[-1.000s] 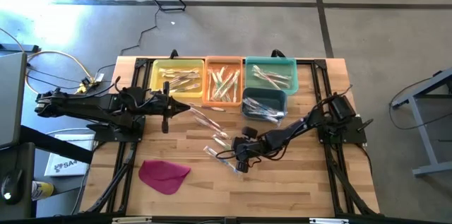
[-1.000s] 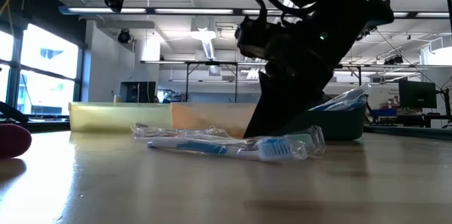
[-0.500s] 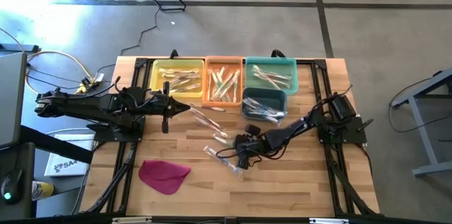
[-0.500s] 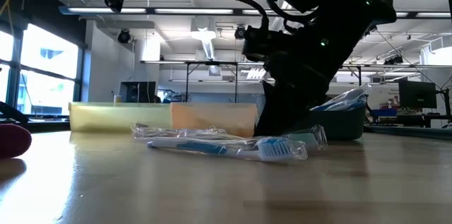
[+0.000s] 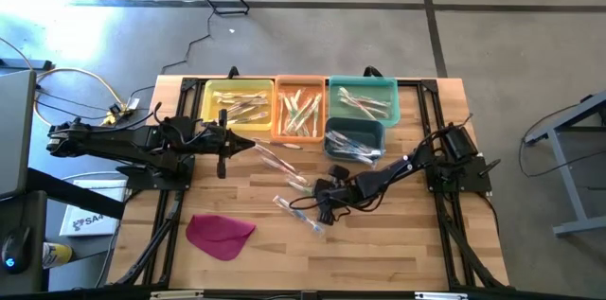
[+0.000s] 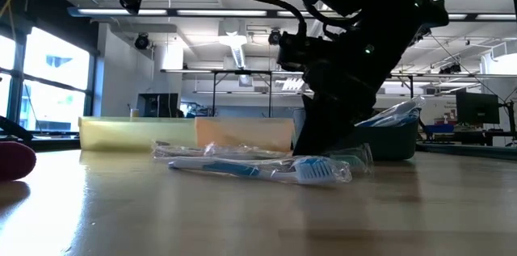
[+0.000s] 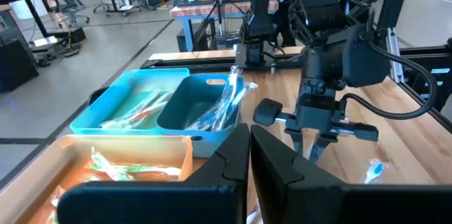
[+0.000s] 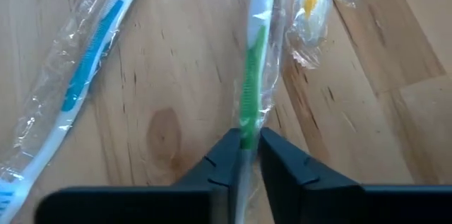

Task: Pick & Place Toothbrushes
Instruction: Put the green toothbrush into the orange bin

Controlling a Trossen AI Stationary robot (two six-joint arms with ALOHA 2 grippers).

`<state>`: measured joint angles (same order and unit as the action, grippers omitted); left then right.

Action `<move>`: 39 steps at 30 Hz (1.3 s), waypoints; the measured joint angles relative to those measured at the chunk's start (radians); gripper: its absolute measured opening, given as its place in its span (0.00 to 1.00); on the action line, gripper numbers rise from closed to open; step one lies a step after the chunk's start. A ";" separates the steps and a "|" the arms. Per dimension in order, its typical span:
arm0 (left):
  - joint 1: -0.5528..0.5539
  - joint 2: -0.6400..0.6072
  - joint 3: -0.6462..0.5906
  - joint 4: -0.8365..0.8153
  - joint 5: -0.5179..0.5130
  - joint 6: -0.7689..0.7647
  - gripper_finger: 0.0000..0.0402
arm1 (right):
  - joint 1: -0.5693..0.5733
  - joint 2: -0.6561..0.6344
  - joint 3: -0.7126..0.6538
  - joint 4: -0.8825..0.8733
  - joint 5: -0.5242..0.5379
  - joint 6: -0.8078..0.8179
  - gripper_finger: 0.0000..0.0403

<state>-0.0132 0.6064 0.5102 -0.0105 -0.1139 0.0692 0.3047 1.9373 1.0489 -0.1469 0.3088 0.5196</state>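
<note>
On the wooden surface (image 5: 379, 243), the right gripper (image 8: 244, 150) pinches a green toothbrush (image 8: 251, 83); the left gripper (image 5: 223, 139) hangs closed and empty near the bins.

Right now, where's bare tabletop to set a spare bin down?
Free: the near strip between the magenta cloth and the right arm's base, and the table's far right corner. Crowded: the middle, with loose toothbrushes and the right hand.

Four bins (image 5: 298, 109) along the table's (image 5: 398, 253) far edge; loose toothbrushes (image 5: 295, 205) mid-table; cloth (image 5: 220, 235) near the front left.
</note>
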 joint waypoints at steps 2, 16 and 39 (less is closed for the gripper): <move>0.000 0.000 0.000 0.000 0.000 0.000 0.03 | 0.000 0.000 0.000 -0.001 -0.009 -0.001 0.06; 0.000 0.000 0.000 0.001 0.000 0.000 0.03 | 0.003 -0.038 -0.005 -0.005 -0.122 -0.057 0.01; 0.000 0.000 0.001 0.005 0.000 -0.001 0.03 | -0.112 -0.264 -0.002 -0.002 0.106 -0.107 0.01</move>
<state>-0.0133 0.6064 0.5110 -0.0052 -0.1135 0.0685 0.1930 1.6732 1.0466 -0.1486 0.4144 0.4122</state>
